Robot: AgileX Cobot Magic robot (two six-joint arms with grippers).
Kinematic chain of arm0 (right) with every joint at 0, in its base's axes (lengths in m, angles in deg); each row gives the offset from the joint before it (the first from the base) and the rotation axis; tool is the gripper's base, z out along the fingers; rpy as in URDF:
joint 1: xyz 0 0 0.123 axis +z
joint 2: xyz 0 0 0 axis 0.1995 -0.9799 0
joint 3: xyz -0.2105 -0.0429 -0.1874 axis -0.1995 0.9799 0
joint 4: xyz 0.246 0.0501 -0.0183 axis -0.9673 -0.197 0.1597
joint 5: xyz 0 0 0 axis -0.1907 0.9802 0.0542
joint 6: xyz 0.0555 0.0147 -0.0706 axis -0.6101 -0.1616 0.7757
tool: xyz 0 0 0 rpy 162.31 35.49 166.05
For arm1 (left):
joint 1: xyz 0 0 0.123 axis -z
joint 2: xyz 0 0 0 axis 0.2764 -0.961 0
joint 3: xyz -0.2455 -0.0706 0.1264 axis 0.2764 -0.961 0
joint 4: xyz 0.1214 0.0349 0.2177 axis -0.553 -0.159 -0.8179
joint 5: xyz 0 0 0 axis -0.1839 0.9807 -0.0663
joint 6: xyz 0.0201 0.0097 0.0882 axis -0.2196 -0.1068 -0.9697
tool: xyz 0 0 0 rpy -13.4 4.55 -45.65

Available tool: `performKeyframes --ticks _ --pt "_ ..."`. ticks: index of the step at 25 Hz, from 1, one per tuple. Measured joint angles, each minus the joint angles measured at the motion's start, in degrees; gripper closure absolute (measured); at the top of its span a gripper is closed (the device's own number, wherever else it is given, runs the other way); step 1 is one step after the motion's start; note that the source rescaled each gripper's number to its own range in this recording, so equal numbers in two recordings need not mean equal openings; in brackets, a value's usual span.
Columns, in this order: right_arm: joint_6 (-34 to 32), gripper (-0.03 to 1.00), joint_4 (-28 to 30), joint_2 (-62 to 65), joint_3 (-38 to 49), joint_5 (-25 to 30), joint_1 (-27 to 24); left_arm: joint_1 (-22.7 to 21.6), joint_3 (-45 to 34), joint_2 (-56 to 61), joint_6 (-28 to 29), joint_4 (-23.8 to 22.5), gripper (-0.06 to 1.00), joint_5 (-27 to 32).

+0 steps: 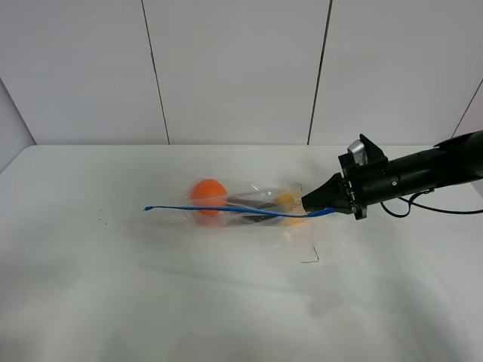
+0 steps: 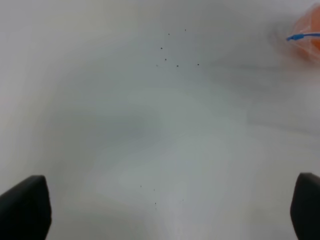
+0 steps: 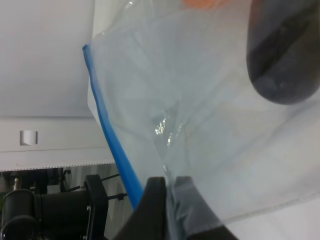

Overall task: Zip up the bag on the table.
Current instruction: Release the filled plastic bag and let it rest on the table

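The clear crinkly bag (image 1: 241, 205) lies mid-table (image 1: 113, 302), with an orange ball (image 1: 207, 194), a dark purple piece (image 1: 253, 205) and a yellow piece (image 1: 285, 200) inside. Its blue zipper strip (image 1: 226, 209) runs along the near edge. My right gripper (image 1: 315, 202) is shut on the bag's right end at the zipper. In the right wrist view the fingers (image 3: 152, 200) pinch the plastic beside the blue strip (image 3: 107, 135), and the purple piece (image 3: 285, 55) shows through. My left gripper (image 2: 165, 207) is open over bare table, left of the bag's corner (image 2: 305, 37). The left arm is out of the exterior view.
A small thin dark bent mark (image 1: 311, 256) lies on the table in front of the bag's right end. Tiny dark specks (image 1: 102, 221) dot the table to the left. A black cable (image 1: 423, 210) trails under the right arm. The white panelled wall (image 1: 234, 68) stands behind.
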Motion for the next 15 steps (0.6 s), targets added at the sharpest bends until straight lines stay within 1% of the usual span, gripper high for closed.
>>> performKeyframes --ticks 13,14,15 --pt "0.0 0.97 0.0 0.0 0.0 0.0 0.0 0.0 0.0 0.0 -0.1 0.0 -0.05 0.1" --pt "0.0 0.97 0.0 0.0 0.0 0.0 0.0 0.0 0.0 0.0 -0.1 0.0 -0.05 0.1" --pt "0.0 0.94 0.0 0.0 0.0 0.0 0.0 0.0 0.0 0.0 -0.1 0.0 -0.05 0.1"
